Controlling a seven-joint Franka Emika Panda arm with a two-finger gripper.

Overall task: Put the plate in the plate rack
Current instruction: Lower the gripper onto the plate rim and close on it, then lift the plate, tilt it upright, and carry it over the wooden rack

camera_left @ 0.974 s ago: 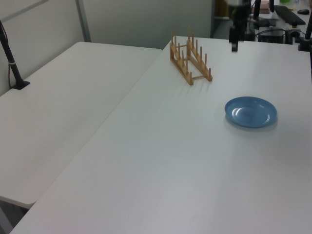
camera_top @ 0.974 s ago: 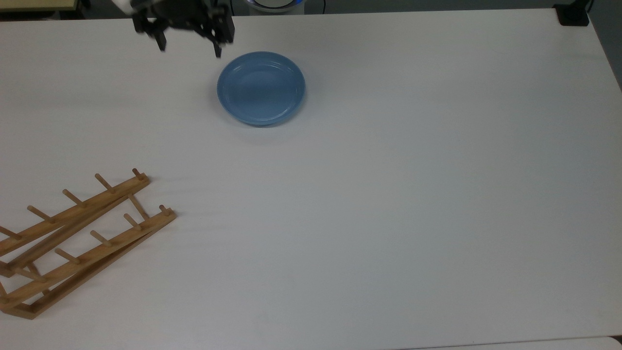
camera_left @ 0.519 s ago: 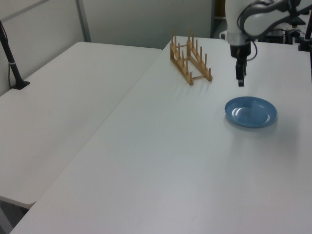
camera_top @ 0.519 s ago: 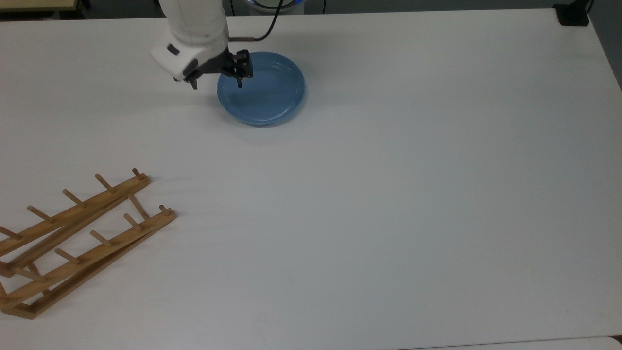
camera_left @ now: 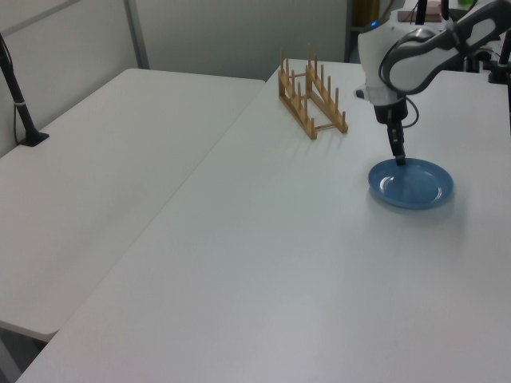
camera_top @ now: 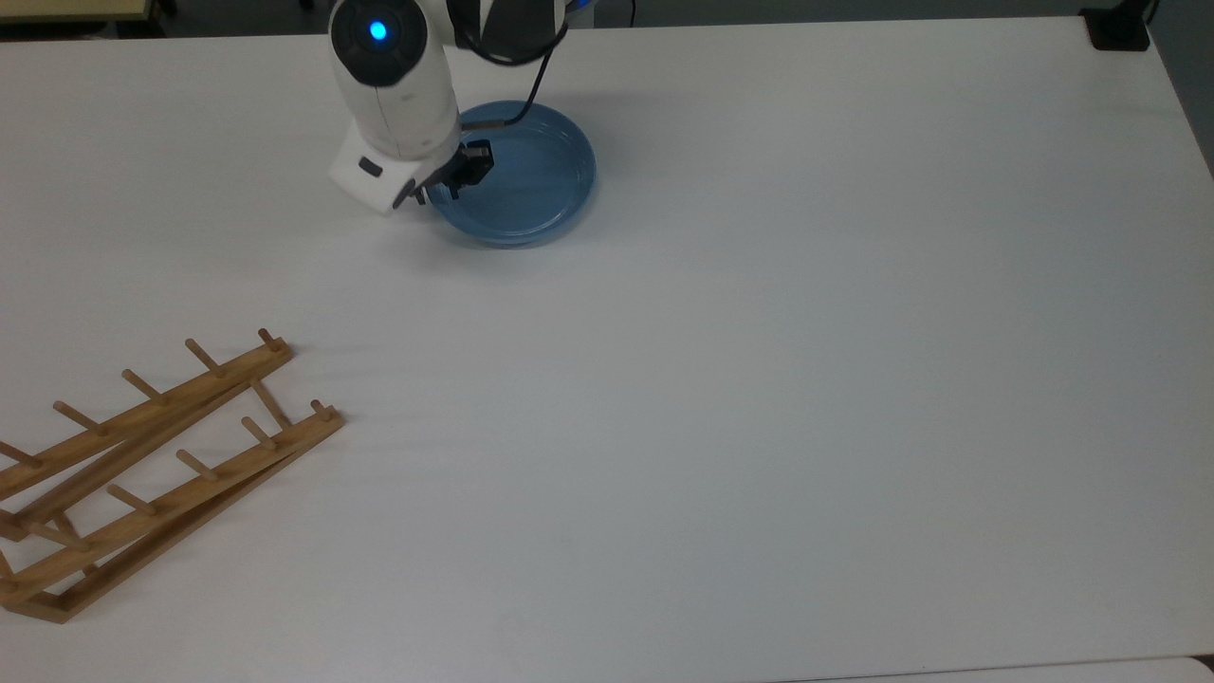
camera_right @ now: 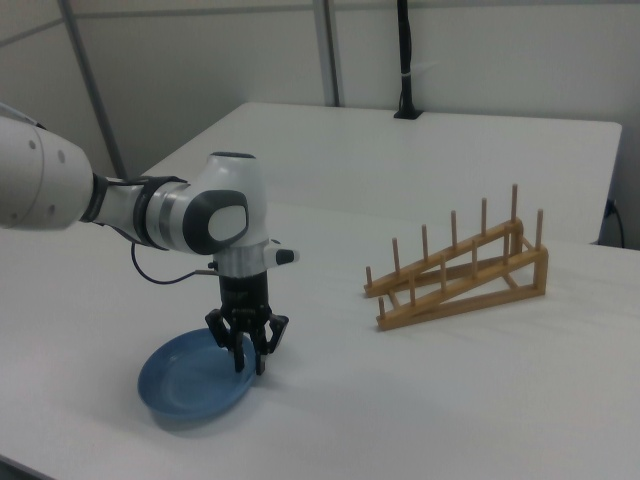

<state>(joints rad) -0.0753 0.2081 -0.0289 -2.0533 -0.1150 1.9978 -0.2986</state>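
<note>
The light-blue plate (camera_top: 531, 180) lies flat on the white table near the top view's far edge, also seen in the left view (camera_left: 415, 185) and the right view (camera_right: 185, 385). My gripper (camera_top: 434, 196) points down at the plate's rim on the top view's left side, open, with one finger inside the rim and one outside (camera_right: 248, 362). In the left view its tip (camera_left: 399, 159) reaches the plate's far edge. The wooden plate rack (camera_top: 152, 465) stands with bare pegs at the top view's lower left, well apart from the plate (camera_left: 313, 100) (camera_right: 460, 275).
A black clamp (camera_top: 1119, 28) sits at the table's corner in the top view's upper right. A second white table (camera_left: 104, 183) adjoins on the left view's left, with a black post (camera_left: 20, 96) on it. Bare tabletop (camera_top: 759, 379) spreads between plate and rack.
The arm has swung in from the far edge and come down. The gripper moved from above and left of the plate down onto its rim. Plate and rack have not moved.
</note>
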